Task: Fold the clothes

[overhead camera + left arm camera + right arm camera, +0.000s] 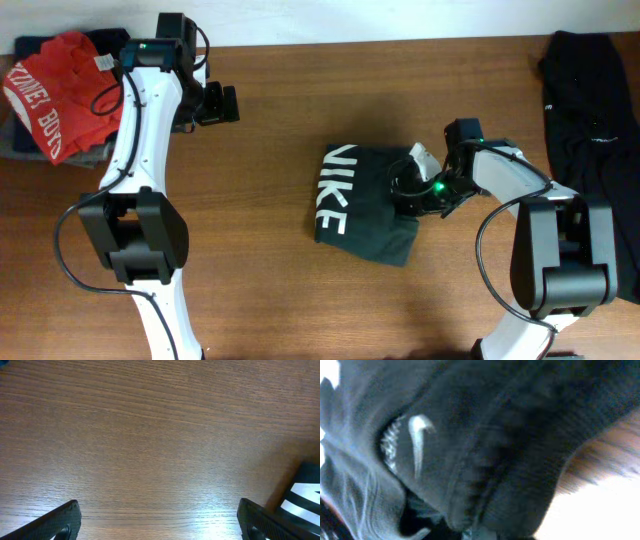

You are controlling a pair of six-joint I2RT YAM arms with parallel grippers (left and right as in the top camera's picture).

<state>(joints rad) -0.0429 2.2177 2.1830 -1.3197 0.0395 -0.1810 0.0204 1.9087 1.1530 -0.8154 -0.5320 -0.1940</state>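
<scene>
At centre, right gripper (412, 187) sits on the NIKE T-shirt (355, 205) at its three-o'clock edge, likely to fold it; whether it grips is unclear. Left gripper (222, 103), ten o'clock, is parked clear with jaws spread wide.

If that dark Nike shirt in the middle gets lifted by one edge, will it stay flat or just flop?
Probably flop: the Nike shirt lies in soft, uneven folds. It likely weighs little, being thin, wrinkled cloth. On the smooth wooden table it may slide or bunch when pushed.
</scene>
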